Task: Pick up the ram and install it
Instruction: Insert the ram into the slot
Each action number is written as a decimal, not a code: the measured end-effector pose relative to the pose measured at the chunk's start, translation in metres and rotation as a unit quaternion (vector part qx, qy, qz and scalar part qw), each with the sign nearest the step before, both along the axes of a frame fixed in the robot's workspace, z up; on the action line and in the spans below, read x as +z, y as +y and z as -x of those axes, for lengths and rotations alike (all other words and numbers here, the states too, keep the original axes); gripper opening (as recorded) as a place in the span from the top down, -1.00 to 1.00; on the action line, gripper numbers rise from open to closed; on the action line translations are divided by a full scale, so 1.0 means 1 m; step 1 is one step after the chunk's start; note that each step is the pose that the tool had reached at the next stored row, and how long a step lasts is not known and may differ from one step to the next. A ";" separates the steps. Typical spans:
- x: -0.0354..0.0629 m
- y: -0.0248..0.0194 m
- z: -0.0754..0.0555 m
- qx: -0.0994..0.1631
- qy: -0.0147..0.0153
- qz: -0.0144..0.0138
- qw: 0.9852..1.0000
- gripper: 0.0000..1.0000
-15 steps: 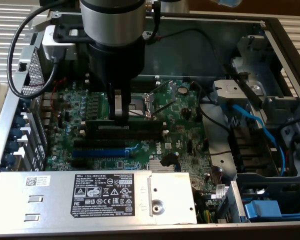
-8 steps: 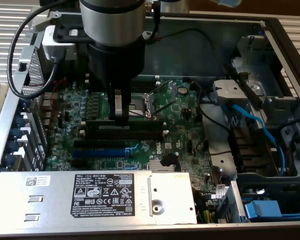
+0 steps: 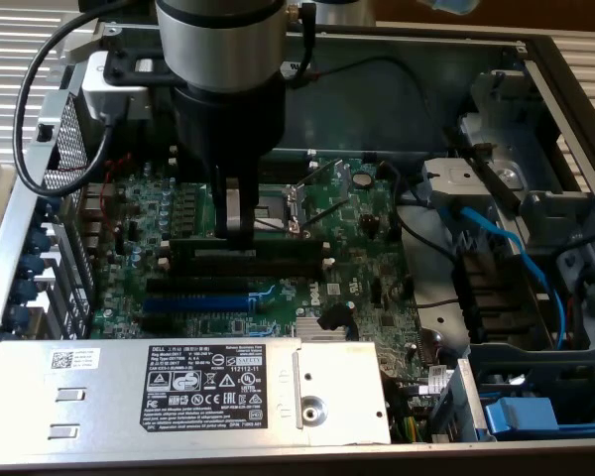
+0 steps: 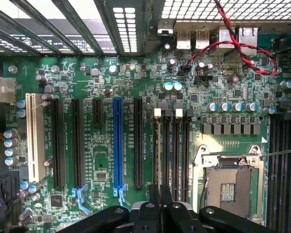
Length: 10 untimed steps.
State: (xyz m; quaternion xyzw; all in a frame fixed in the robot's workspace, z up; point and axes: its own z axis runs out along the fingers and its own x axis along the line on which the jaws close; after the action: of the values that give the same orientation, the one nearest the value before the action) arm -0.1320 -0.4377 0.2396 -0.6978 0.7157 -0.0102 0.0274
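Gripper (image 3: 240,230) down on the ram (image 3: 278,254) at the memory slots.

Fingers (image 4: 153,206) nearly closed, leaving a narrow gap; they appear to pinch the top edge of the ram, a long thin green-black memory stick, near its middle, probably so it hangs level. The stick stands on edge along the black memory slots with white end clips (image 4: 177,150), beside the open silver processor socket (image 3: 278,203) on the green motherboard (image 3: 362,288). I cannot tell whether it is seated. The wrist view looks straight down, likely to line the stick up with a slot.

The ram (image 3: 278,254), a long thin dark stick, stands on edge along the memory slots (image 3: 278,270), seemingly resting in the nearest one.
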 end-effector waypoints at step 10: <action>-0.0026 0.0001 0.000 0.000 0.000 0.000 1.000 0.76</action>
State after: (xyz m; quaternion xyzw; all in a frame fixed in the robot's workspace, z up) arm -0.1323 -0.4376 0.2370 -0.6975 0.7160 -0.0102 0.0273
